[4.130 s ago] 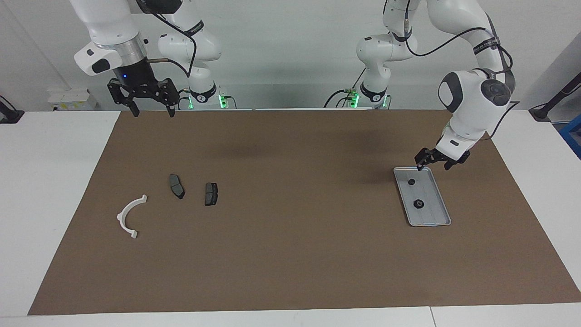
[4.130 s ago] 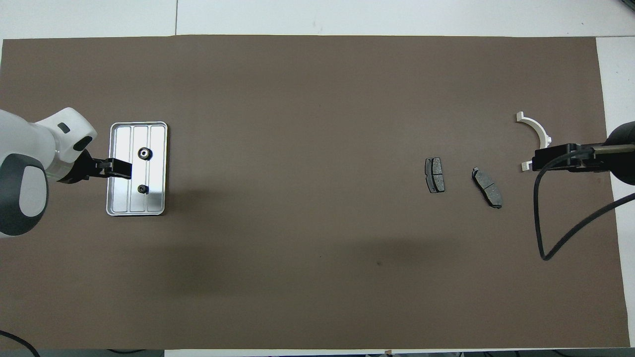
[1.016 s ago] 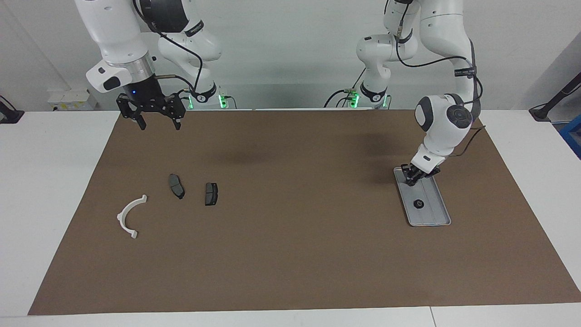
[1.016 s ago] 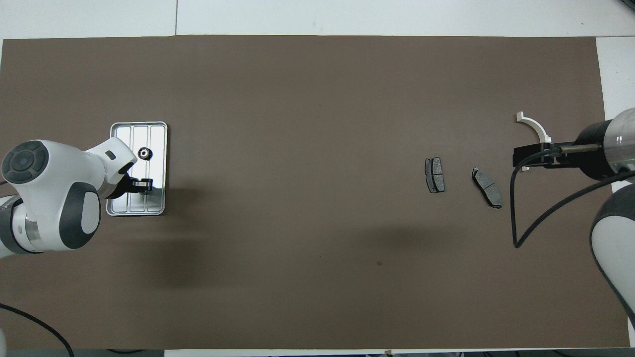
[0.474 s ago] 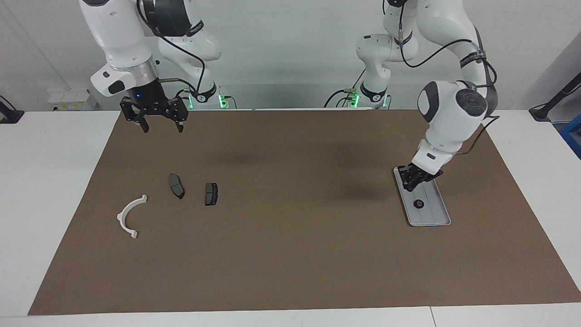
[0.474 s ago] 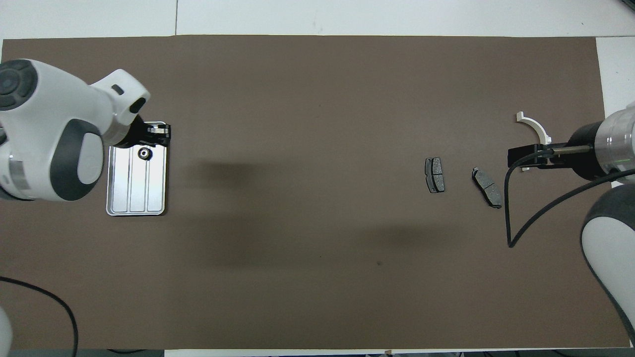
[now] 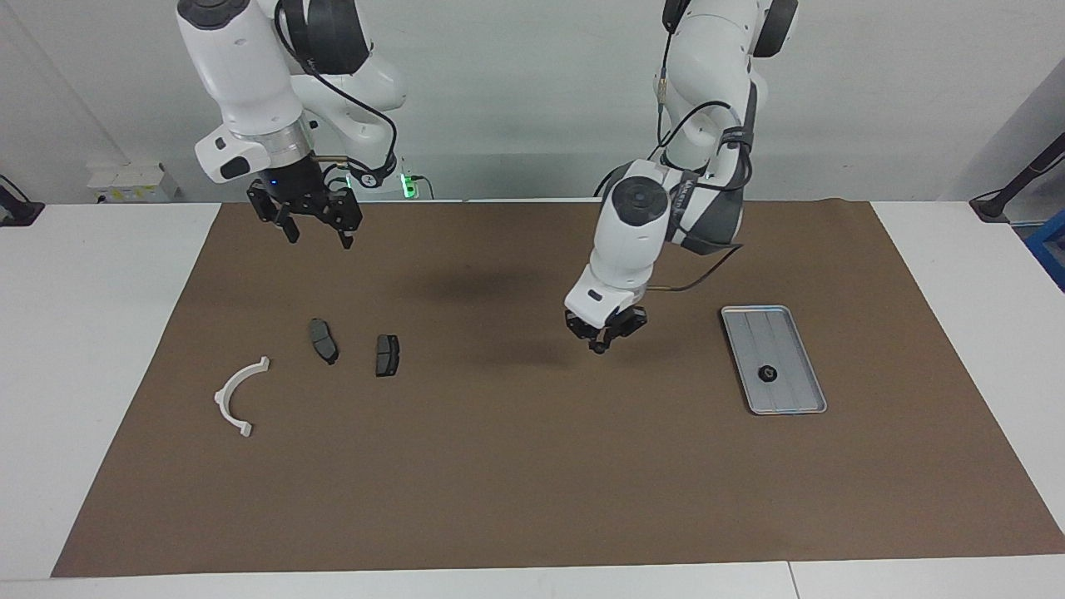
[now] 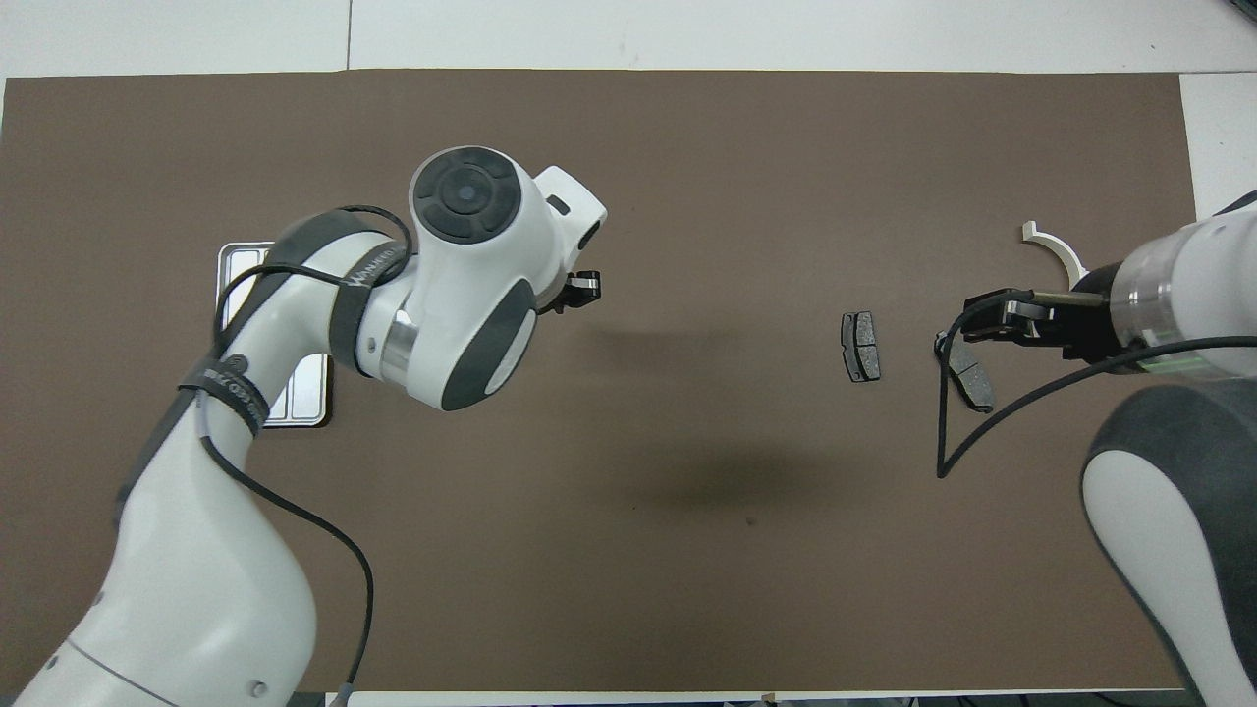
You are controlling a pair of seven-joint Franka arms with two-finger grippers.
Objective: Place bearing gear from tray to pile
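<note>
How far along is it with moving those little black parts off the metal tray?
One small black part is off the tray and pinched in the shut left gripper, up over the bare mat mid-table. It has not reached the pile yet. A second black part sits on the tray. The right gripper hangs open above the mat near the pile.

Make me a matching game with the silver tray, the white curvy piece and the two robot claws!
Things:
1 flat silver metal tray
2 white semicircular plastic bracket
3 left gripper
4 right gripper

States:
a open, up in the air
b holds one black toothed gear
c shut on a small black bearing gear, over the brown mat
d lies on the mat, toward the right arm's end

Pairs: 1-b, 2-d, 3-c, 4-a
</note>
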